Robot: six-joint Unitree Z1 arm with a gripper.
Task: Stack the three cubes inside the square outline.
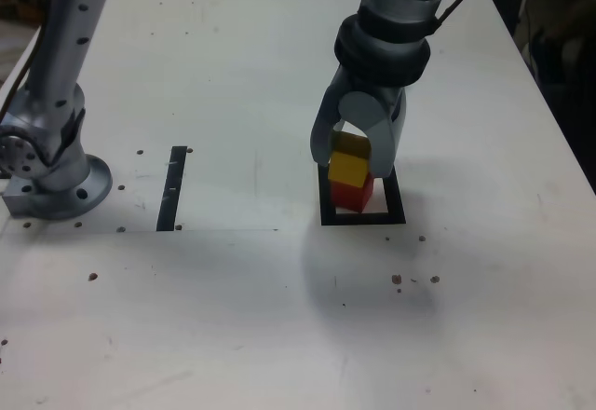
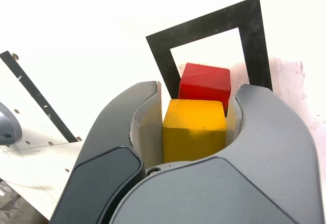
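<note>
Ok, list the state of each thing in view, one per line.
gripper: shut on the yellow cube.
yellow cube: held, over the red cube; contact unclear.
red cube: resting inside the square outline.
square outline: flat on the table.
black strip: flat, apart from the outline.

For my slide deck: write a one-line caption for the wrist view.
Gripper shut on the yellow cube, above the red cube inside the square outline.
</note>
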